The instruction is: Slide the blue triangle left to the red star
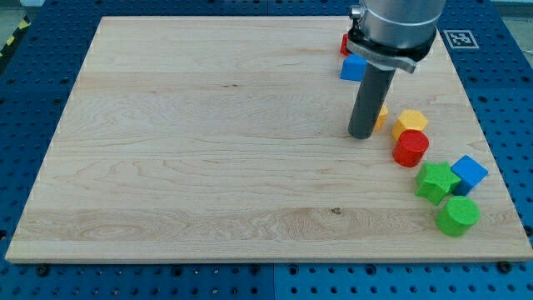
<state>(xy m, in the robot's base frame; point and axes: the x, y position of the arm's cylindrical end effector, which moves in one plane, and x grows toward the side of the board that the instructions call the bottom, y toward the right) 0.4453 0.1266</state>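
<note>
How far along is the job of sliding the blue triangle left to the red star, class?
Done: the blue triangle already sits close to the red block, presumably the star, though both are partly hidden by the arm, so contact cannot be told. In hand: my tip rests below the triangle, beside a yellow block. Left: confirming contact.

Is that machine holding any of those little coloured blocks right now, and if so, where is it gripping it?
Nothing is held. The arm ends in a plain rod that can only push. My tip rests on the board, just left of a partly hidden yellow block.
</note>
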